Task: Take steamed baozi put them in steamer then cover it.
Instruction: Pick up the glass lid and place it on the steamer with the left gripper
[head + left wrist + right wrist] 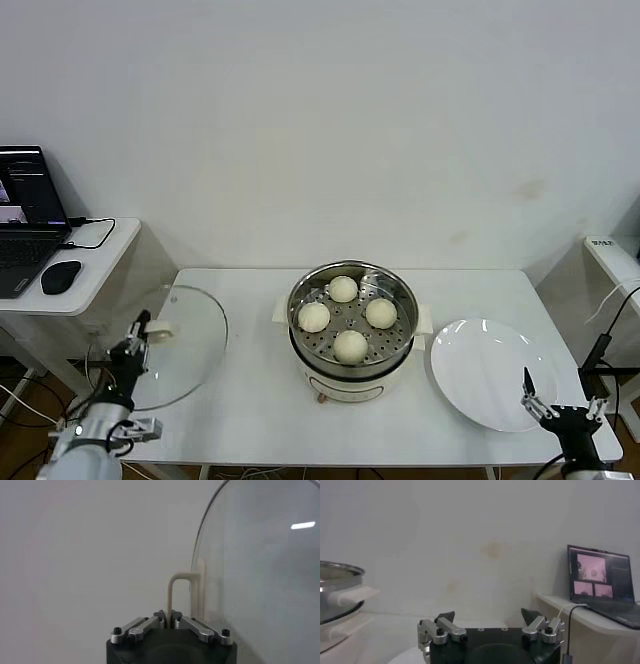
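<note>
The steamer [352, 352], a shiny steel pot on a cream base, stands mid-table with its top uncovered. Several off-white baozi [350, 345] rest on its perforated tray. The cover [190, 350], a clear glass lid, is at the table's left end and reaches past the edge. My left gripper [143, 326] is shut on its cream handle [160, 331]. In the left wrist view the left gripper [168, 616] pinches one leg of the handle [181, 576], with the glass [260, 580] beside it. My right gripper [562, 394] hangs open and empty at the table's front right; the right wrist view also shows it open [487, 615].
An empty white plate [480, 365] lies right of the steamer, close to my right gripper. A laptop [25, 210] and mouse [60, 277] sit on a side table at the left. A white unit [610, 255] with cables stands at the right.
</note>
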### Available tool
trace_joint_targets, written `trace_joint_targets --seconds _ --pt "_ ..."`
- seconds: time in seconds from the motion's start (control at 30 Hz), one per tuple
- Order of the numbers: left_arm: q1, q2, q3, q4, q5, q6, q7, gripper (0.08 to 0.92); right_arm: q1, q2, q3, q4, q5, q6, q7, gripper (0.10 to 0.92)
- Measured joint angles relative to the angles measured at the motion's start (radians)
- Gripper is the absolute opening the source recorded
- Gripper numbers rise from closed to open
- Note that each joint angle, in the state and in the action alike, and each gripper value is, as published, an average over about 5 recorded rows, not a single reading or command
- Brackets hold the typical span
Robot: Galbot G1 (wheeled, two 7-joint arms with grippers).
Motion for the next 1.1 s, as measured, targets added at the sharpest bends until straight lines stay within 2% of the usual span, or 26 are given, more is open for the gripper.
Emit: trace_joint_targets --seconds 0.33,0.5,0.73,1.1 --pt "-0.093 0.153 0.148 -0.108 -0.123 0.156 0.074 0.141 0.003 0.023 -0.044 -0.008 -0.080 0.027 0.009 0.823" --pt "-0.195 0.183 0.287 -0.108 -0.133 0.230 0.111 0.141 0.011 0.034 -0.066 -0.013 -0.126 0.033 0.018 0.823" --pt "-0.373 0.152 0.485 -0.094 -0.067 0.337 0.205 0.141 0.021 0.053 -0.088 -0.013 -0.190 0.039 0.035 0.823" --pt "-0.552 0.037 0.697 -0.055 0.095 0.452 0.372 0.141 0.027 0.097 -0.112 -0.026 -0.288 0.054 0.056 0.823"
